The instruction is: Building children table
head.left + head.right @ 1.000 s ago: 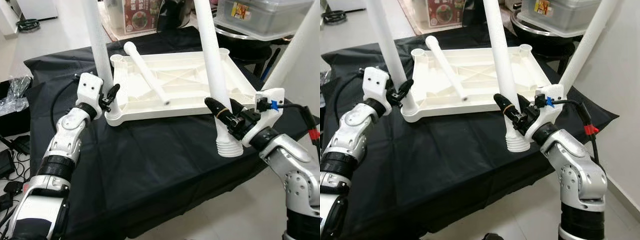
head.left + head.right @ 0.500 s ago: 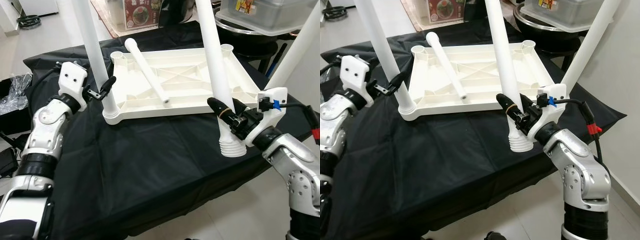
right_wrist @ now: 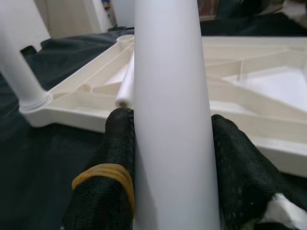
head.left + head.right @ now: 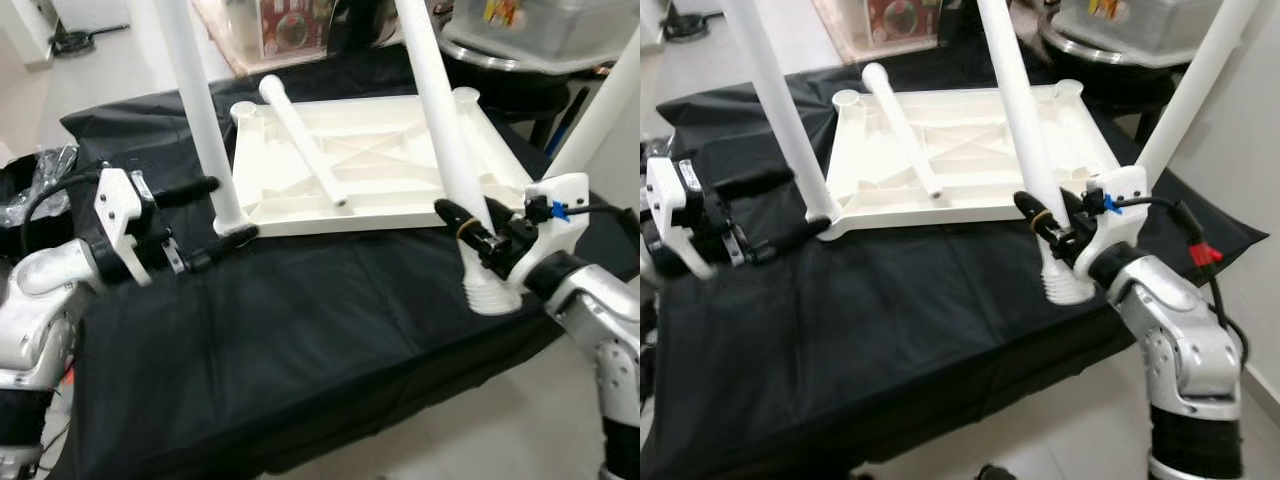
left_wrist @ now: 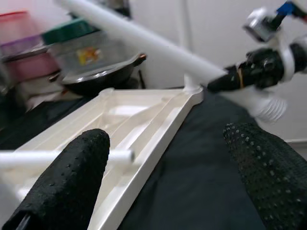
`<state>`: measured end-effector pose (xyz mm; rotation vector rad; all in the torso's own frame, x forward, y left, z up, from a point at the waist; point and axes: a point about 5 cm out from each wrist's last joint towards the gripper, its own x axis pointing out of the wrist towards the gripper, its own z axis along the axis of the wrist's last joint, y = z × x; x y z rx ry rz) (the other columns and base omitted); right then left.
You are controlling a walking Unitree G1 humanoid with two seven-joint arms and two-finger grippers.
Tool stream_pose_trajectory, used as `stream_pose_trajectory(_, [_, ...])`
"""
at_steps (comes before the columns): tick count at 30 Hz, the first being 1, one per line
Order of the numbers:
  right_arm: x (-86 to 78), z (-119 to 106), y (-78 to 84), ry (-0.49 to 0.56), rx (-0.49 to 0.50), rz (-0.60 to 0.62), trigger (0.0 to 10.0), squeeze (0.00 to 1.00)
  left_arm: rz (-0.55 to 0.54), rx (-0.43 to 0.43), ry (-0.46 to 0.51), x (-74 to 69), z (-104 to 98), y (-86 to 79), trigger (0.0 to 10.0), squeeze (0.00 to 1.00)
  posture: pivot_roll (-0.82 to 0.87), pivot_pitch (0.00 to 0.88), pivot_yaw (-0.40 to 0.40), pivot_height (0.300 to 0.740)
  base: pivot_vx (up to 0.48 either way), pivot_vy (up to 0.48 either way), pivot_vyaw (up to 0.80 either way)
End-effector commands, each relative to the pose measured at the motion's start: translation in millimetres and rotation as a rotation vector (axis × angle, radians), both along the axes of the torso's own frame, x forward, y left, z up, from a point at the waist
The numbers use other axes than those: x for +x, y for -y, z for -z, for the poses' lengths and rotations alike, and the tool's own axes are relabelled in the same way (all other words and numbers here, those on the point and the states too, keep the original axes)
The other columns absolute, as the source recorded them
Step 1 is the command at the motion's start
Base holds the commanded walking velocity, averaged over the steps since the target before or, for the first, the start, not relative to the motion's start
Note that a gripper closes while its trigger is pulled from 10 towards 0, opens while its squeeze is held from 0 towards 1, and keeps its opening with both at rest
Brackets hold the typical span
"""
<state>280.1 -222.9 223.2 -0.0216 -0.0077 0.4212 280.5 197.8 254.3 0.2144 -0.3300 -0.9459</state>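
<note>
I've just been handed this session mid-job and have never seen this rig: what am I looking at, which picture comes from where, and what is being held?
It is a humanoid robot with two silver arms. The two wide pictures come from its head camera, the close-ups from its wrists. An upturned white tabletop lies on a black cloth; two legs stand in corner sockets, another leg lies loose on it. The right gripper is shut on a fourth leg, its threaded end off the tabletop's corner. The left gripper is open beside a standing leg, holding nothing.
</note>
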Motion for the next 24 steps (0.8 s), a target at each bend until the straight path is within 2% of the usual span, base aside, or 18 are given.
stream_pose_trajectory(1, [-4.1, -3, 4.3, 0.027, 0.009, -0.012, 10.0, 0.0, -0.008, -0.003, -0.017, 0.8, 6, 6.7, 10.0, 0.0, -0.09, 0.145, 0.025, 0.74, 0.0, 0.0, 0.0])
stream_pose_trajectory(3, [-5.9, -3, 6.3, 0.027, 0.02, -0.019, 10.0, 0.0, -0.027, -0.004, -0.012, 2.6, 8, 10.2, 10.0, 0.0, -0.09, 0.144, 0.024, 0.74, 0.0, 0.0, 0.0])
stream_pose_trajectory(5, [-12.7, -4, 2.0, 0.038, 0.051, -0.075, 10.0, 0.0, -0.151, -0.05, -0.03, 13.0, 23, 23.1, 10.0, 0.0, -0.1, 0.138, 0.03, 0.74, 0.0, 0.0, 0.0])
stream_pose_trajectory(6, [-12.7, -4, 2.0, 0.038, 0.051, -0.075, 10.0, 0.0, -0.151, -0.05, -0.03, 13.0, 23, 23.1, 10.0, 0.0, -0.1, 0.138, 0.03, 0.74, 0.0, 0.0, 0.0])
stream_pose_trajectory(8, [-18.5, -2, -11.0, 0.044, 0.078, -0.155, 10.0, 0.0, -0.273, -0.159, -0.082, 15.1, 38, 33.0, 10.0, 0.0, -0.1, 0.133, 0.028, 0.74, 0.0, 0.0, 0.0])
stream_pose_trajectory(9, [-18.5, -2, -11.0, 0.044, 0.078, -0.155, 10.0, 0.0, -0.273, -0.159, -0.082, 15.1, 38, 33.0, 10.0, 0.0, -0.1, 0.133, 0.028, 0.74, 0.0, 0.0, 0.0])
stream_pose_trajectory(10, [-21.0, -1, -18.4, 0.046, 0.09, -0.195, 10.0, 0.0, -0.28, -0.2, -0.117, 8.6, 44, 38.3, 10.0, 0.0, -0.1, 0.129, 0.028, 0.74, 0.0, 0.0, 0.0])
stream_pose_trajectory(11, [-21.0, -1, -18.4, 0.046, 0.09, -0.195, 10.0, 0.0, -0.28, -0.2, -0.117, 8.6, 44, 38.3, 10.0, 0.0, -0.1, 0.129, 0.028, 0.74, 0.0, 0.0, 0.0])
stream_pose_trajectory(13, [-26.2, 4, -30.7, 0.038, 0.117, -0.268, 10.0, 0.0, -0.277, -0.263, -0.185, -4.6, 58, 46.0, 10.0, 0.0, -0.1, 0.122, 0.019, 0.74, 0.0, 0.0, 0.0])
stream_pose_trajectory(14, [-26.2, 4, -30.7, 0.038, 0.117, -0.268, 10.0, 0.0, -0.277, -0.263, -0.185, -4.6, 58, 46.0, 10.0, 0.0, -0.1, 0.122, 0.019, 0.74, 0.0, 0.0, 0.0])
stream_pose_trajectory(16, [-31.1, 10, -37.0, 0.017, 0.145, -0.332, 10.0, 0.0, -0.269, -0.293, -0.271, -19.7, 78, 53.1, 10.0, 0.0, -0.09, 0.112, 0.01, 0.74, 0.0, -0.129, 0.0])
stream_pose_trajectory(17, [-31.1, 10, -37.0, 0.017, 0.145, -0.332, 10.0, 0.0, -0.269, -0.293, -0.271, -19.7, 78, 53.1, 10.0, 0.0, -0.09, 0.112, 0.01, 0.74, 0.0, -0.259, 0.0])
stream_pose_trajectory(20, [-30.7, 14, -34.3, 0.001, 0.144, -0.345, 10.0, 0.0, -0.268, -0.312, -0.325, -31.2, 91, 58.5, 10.0, 0.0, -0.09, 0.105, 0.007, 0.74, 0.0, -0.369, 0.0])
stream_pose_trajectory(24, [-29.5, 16, -32.1, -0.004, 0.143, -0.348, 10.0, 0.0, -0.287, -0.306, -0.336, -33.3, 96, 61.0, 10.0, 0.0, -0.08, 0.098, 0.003, 0.74, 0.0, -0.427, 0.0])
